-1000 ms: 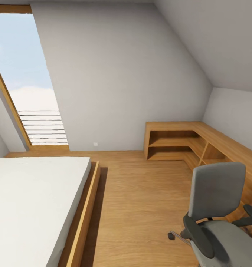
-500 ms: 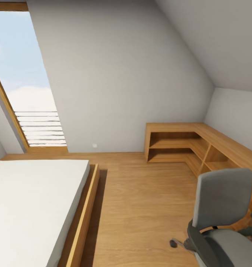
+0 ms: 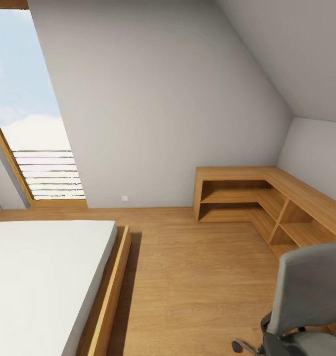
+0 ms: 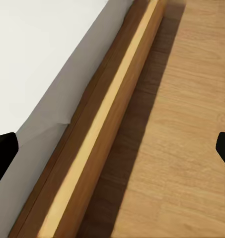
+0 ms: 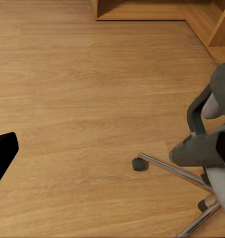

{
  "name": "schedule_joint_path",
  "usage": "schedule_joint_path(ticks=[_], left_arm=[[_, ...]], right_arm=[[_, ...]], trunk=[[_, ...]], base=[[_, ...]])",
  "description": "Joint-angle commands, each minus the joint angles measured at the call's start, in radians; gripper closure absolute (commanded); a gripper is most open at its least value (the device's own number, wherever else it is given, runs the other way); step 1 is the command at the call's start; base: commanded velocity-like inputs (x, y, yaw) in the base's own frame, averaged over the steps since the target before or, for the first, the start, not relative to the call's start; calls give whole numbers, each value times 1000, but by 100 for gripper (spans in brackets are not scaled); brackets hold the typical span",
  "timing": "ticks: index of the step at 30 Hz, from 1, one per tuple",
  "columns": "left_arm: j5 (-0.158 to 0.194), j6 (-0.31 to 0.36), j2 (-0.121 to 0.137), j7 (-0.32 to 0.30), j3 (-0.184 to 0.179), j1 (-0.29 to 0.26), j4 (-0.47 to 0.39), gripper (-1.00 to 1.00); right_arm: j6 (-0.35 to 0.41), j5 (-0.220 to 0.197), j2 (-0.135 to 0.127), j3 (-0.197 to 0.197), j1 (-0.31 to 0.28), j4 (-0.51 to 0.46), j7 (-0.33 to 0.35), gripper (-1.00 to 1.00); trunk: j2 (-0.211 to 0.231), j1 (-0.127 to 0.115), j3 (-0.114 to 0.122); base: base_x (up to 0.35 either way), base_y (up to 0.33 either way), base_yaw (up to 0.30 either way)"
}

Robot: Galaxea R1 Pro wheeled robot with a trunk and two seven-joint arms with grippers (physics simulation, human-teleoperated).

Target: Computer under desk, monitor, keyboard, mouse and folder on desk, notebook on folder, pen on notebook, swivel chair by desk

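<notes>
The swivel chair (image 3: 312,289) stands at the lower right of the head view, grey backrest toward me, its seat cut off by the picture's edge. In the right wrist view I see its black armrest (image 5: 195,112) and chrome wheeled base (image 5: 168,166) on the wooden floor. My right gripper (image 5: 112,153) is open and holds nothing, a short way from the chair's base. Beside the bed, my left gripper (image 4: 112,148) hangs open above the floor with nothing between its black fingertips (image 4: 3,148).
A low bed (image 3: 44,277) with a white mattress and wooden frame (image 4: 100,124) takes up the left side. A wooden corner shelf unit (image 3: 247,195) runs along the far and right walls. A tall slanted window (image 3: 24,113) is at the far left. Wooden floor (image 3: 187,277) lies between bed and chair.
The whole head picture has shifted, so the camera has moved: the chair now sits lower and further right, and more of the shelf unit shows.
</notes>
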Motion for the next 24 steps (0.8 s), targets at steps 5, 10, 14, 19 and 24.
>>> schedule_joint_path(ticks=[5,10,14,19,24], left_arm=[[-1,-2,0,10,-9,-1,0,-100],[-1,-2,0,10,-9,-1,0,-100],[-1,-2,0,10,-9,-1,0,-100],[-1,-2,0,11,-9,-1,0,-100],[-1,-2,0,12,-9,-1,0,-100]], right_arm=[[-3,11,0,-8,-1,2,-4,-100],[-3,11,0,-8,-1,2,-4,-100],[-3,11,0,-8,-1,2,-4,-100],[-3,11,0,-8,-1,2,-4,-100],[-3,11,0,-8,-1,2,-4,-100]], trunk=[[-2,1,-2],[-2,1,-2],[-2,1,-2],[-2,1,-2],[-2,1,-2]], base=[[321,0,0],[322,0,0],[322,0,0],[322,0,0],[321,0,0]])
